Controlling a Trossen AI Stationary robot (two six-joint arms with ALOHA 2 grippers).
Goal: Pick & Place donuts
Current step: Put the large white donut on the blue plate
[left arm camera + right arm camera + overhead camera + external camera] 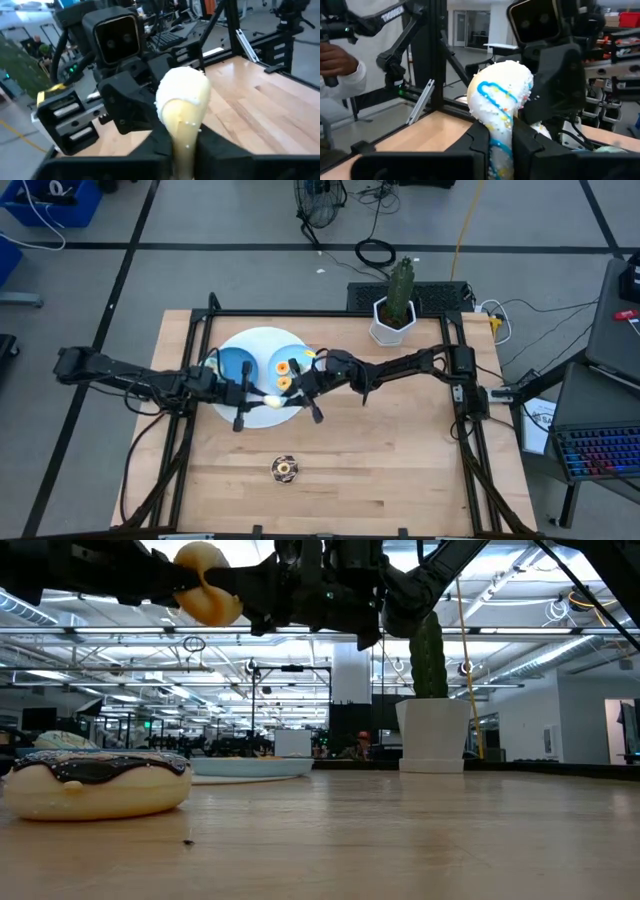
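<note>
Donut (268, 401), white-iced, held off desk over plate (258, 340) front rim, pinched by left hand (252, 398) and right hand (298, 394) together. Chocolate donut (285, 469) near desk front edge. Risk: both hands closed on same donut, pulling apart could tear or drop it.

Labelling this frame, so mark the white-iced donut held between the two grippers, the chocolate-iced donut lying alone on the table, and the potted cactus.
White-iced toy ring donut (501, 92): right wrist view, its sprinkled icing.
Chocolate-iced toy ring donut (285, 469): high view, its top.
Green cactus in white pot (401, 284): high view, the cactus stem.
</note>
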